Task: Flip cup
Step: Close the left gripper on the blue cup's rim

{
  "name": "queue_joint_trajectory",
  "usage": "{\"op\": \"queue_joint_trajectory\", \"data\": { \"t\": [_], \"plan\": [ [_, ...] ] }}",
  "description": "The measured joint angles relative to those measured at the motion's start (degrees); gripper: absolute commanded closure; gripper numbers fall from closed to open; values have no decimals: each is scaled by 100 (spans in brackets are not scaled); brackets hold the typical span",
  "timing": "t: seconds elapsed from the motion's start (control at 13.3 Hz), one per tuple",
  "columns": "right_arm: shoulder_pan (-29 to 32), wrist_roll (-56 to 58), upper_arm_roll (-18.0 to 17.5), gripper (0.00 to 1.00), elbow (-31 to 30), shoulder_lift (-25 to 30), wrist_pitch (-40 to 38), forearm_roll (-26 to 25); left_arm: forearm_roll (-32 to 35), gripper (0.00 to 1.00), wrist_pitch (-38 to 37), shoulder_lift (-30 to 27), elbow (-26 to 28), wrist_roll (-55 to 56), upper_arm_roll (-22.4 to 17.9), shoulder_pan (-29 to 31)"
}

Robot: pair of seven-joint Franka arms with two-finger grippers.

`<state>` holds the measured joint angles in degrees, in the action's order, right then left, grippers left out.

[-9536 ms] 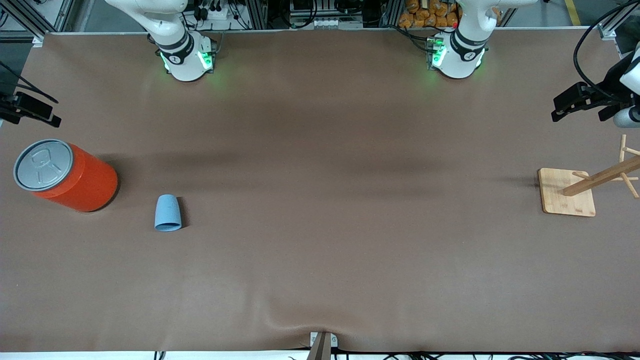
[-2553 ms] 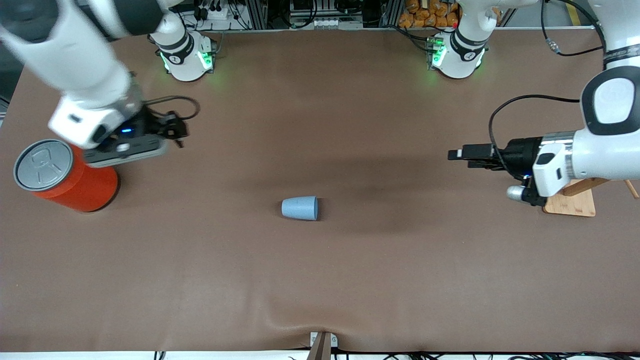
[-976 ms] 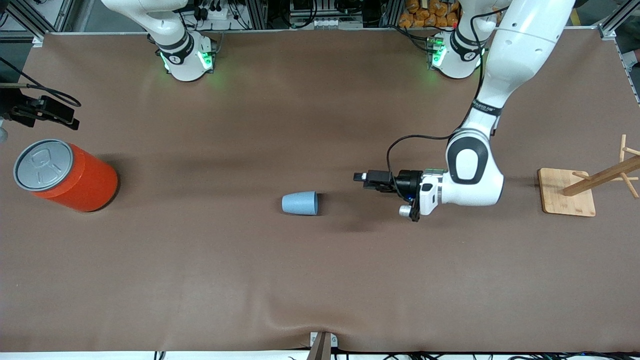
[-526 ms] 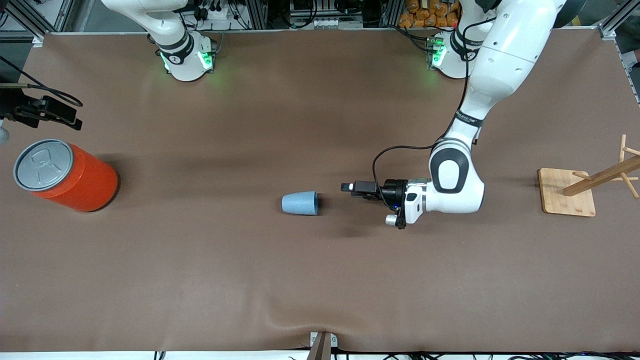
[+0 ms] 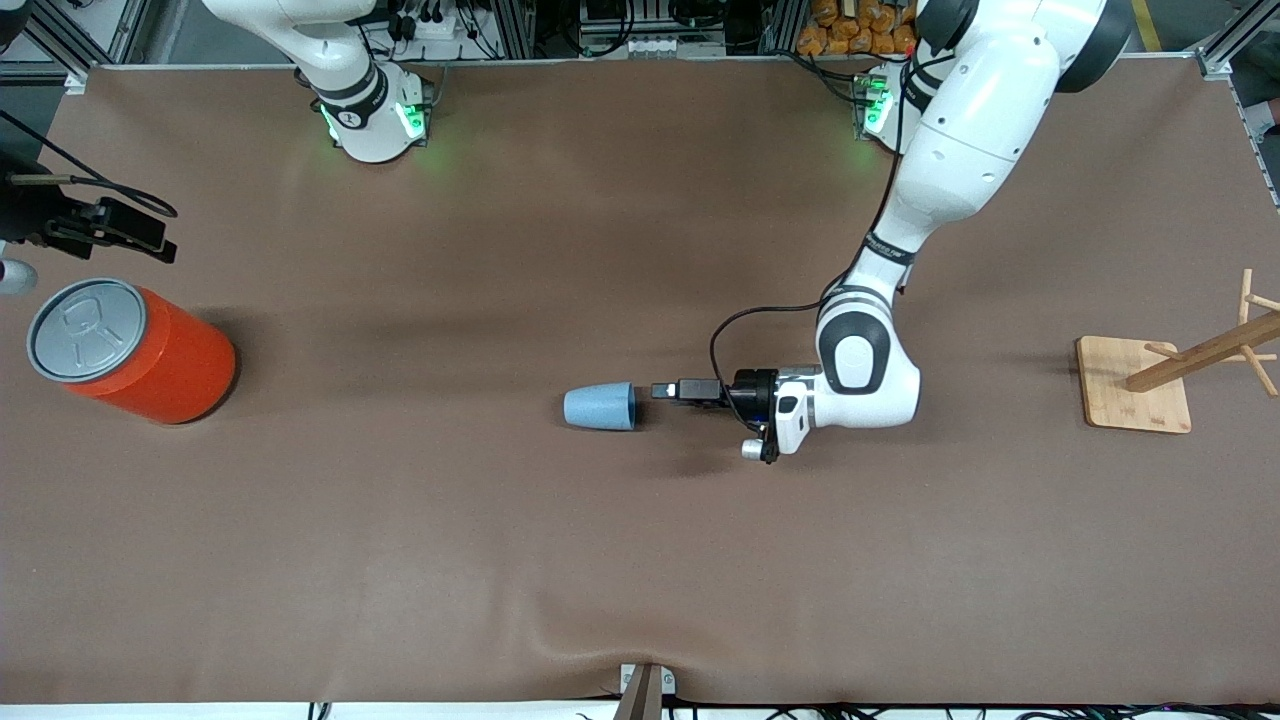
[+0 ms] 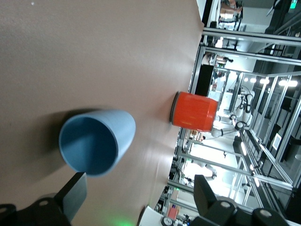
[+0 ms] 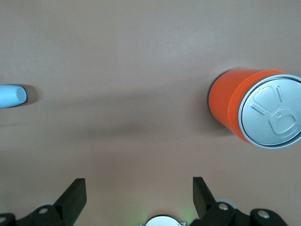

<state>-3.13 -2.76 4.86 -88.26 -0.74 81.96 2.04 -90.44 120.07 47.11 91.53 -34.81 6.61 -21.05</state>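
The light-blue cup [image 5: 599, 407] lies on its side mid-table, its open rim turned toward the left arm's end. My left gripper [image 5: 662, 391] is held low and level just off that rim, open and empty. In the left wrist view the cup's mouth [image 6: 90, 147] faces the camera, just ahead of my open fingers [image 6: 75, 193]. My right gripper [image 5: 120, 230] is open and empty, up over the table's edge at the right arm's end, above the orange can [image 5: 130, 350]. The right wrist view shows the cup's base [image 7: 11, 96] at the frame's edge.
The large orange can with a grey lid also shows in the right wrist view [image 7: 256, 110] and in the left wrist view [image 6: 194, 111]. A wooden mug rack on a square base [image 5: 1135, 385] stands at the left arm's end of the table.
My left gripper has moved low across the table toward the cup and is now just short of its rim. The cup has not moved in the last second. The right arm has barely shifted.
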Motion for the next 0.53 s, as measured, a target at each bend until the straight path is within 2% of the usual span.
{"op": "queue_joint_trajectory", "data": {
  "t": [0.53],
  "plan": [
    [-1, 0, -47, 0, -5, -3, -8, 5, -190, 0, 320, 332, -485, -3, 0, -272]
  ]
}}
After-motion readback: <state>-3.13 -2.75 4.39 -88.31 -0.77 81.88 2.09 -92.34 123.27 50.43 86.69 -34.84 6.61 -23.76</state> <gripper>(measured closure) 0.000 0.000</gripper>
